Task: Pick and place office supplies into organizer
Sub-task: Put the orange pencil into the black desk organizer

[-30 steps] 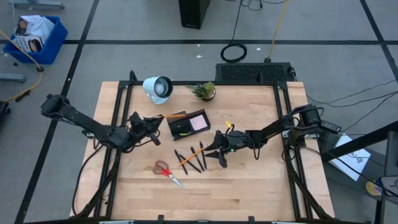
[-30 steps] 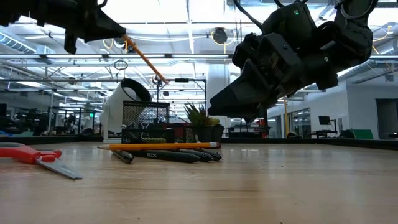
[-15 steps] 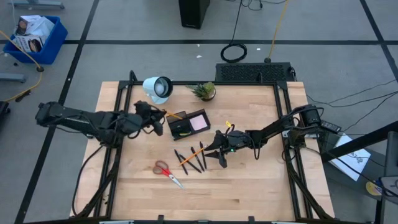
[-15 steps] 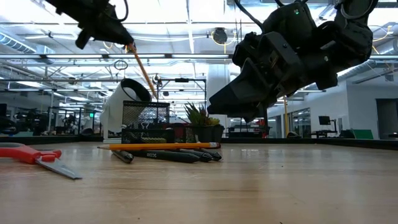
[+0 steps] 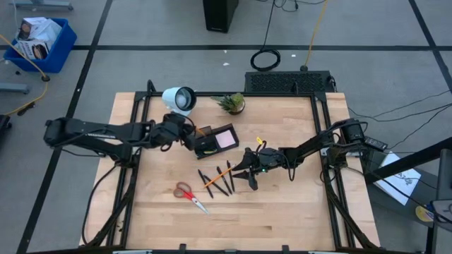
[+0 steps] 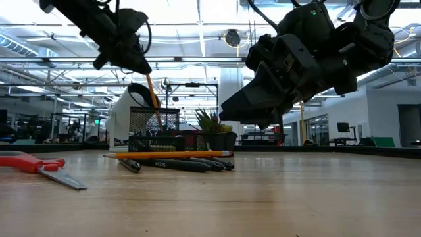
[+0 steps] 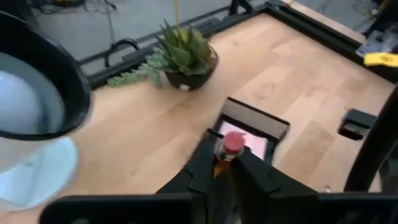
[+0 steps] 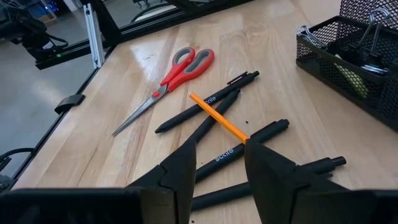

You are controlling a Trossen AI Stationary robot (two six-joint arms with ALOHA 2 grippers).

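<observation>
The left gripper [image 5: 191, 134] hangs over the far-left corner of the black wire-mesh organizer [image 5: 214, 141], its jaws drawn close on a thin orange pencil with a red eraser [image 6: 152, 92]; in the left wrist view the eraser end shows between the fingers, and in the low view the shaft slants down from the gripper into the mesh compartment; whether the tip has reached the floor of the tray cannot be told.

The right gripper [image 5: 251, 174] hovers above the loose supplies in mid-table with its jaws partly open and holding nothing; under it lie a second orange pencil [image 8: 219, 118] crossing several black pens [image 8: 211, 102], and farther off the red-handled scissors [image 8: 168, 84].

The pencils and pens look light, stiff and smooth, so they will probably roll or swivel in a loose pinch; a hold near mid-shaft, across the width, seems best. The pencil lying on the pens sits slightly raised, which should make it the easiest to take. The scissors are likely heavier at the handles; a grasp near the pivot or on a handle loop would seem steadier than the slick blades. A pale pink sticky-note pad [image 5: 225, 140] already sits in the organizer.
</observation>
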